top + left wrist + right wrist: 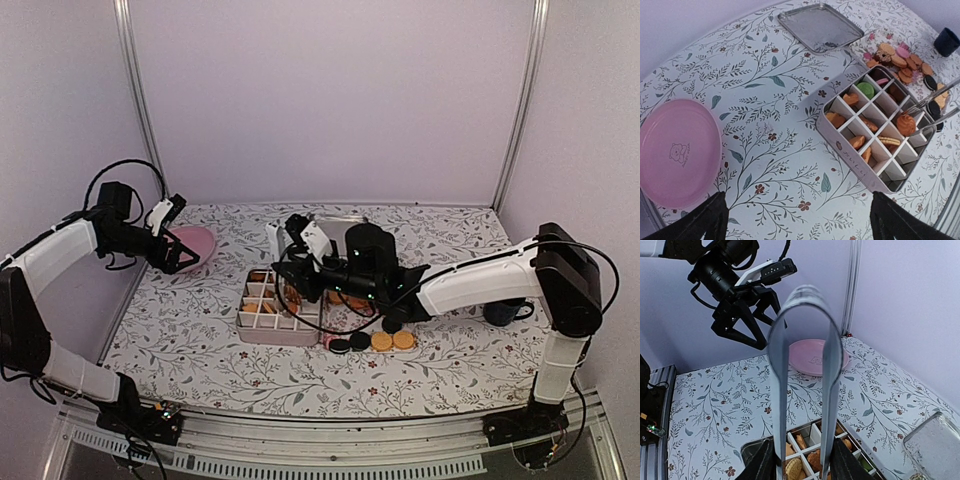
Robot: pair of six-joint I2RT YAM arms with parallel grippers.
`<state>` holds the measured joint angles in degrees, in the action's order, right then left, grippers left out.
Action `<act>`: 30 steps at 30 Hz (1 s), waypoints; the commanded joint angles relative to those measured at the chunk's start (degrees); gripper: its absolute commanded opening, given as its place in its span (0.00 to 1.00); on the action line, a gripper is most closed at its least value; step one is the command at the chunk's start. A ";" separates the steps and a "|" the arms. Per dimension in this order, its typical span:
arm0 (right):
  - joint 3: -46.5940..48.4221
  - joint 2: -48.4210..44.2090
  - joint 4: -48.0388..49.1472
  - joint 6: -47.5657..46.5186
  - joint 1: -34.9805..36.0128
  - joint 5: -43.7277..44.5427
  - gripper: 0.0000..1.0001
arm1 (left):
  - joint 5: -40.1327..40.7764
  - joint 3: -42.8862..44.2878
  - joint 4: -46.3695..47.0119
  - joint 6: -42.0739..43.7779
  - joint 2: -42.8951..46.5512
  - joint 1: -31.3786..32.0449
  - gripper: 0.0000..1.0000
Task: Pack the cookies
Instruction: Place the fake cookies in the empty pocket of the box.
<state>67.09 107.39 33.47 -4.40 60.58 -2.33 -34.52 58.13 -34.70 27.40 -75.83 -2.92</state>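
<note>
Out on the left, my left claw (pixel 799 200) hangs with its jaws spread wide, gripping nothing. It is above bare desk (pixel 765 90) just beside the pink plate (pixel 680 150), well apart from the work, so I judge this move is not its job.

Toward the middle stands the divided box (pixel 845 152), with the metal lid (pixel 820 25) lying flat on the desk beyond it. Several cells already hold cookies (pixel 860 142), a green one (pixel 866 90) among them. Others at the near end show bare white floor.

What matters is on the box's right side. My right claw (pixel 801 465) is narrowed onto the blades of the tongs (pixel 829 380), squeezing them, and the tips pinch one golden cookie (pixel 906 124). That cookie lies below the claw, at the lower end of the tongs, which come steeply down into the box from above. It sits over a cell in the right-hand row; I cannot tell whether it touches the cell floor. I judge the next move is to ease the squeeze so it settles there. The thin dividers stand close on either side of the tips and could catch them.

Further right, past the box, the loose pile (pixel 900 60) of golden, pink and black biscuits waits, with a dark cup (pixel 946 41) near it.
</note>
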 commanded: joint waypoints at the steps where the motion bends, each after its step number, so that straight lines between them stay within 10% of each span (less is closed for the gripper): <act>1: 1.81 1.31 2.20 -1.55 0.79 -1.98 0.36 | 0.28 -0.73 0.24 0.48 0.68 -0.21 0.99; 30: 1.82 -1.78 2.82 -4.00 2.18 -0.07 0.41 | 0.19 -0.87 0.24 0.31 1.30 -0.18 0.99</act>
<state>67.13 107.85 33.82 -8.60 62.30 -2.02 -34.00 57.54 -34.68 27.42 -75.64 -2.92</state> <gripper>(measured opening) 0.409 0.992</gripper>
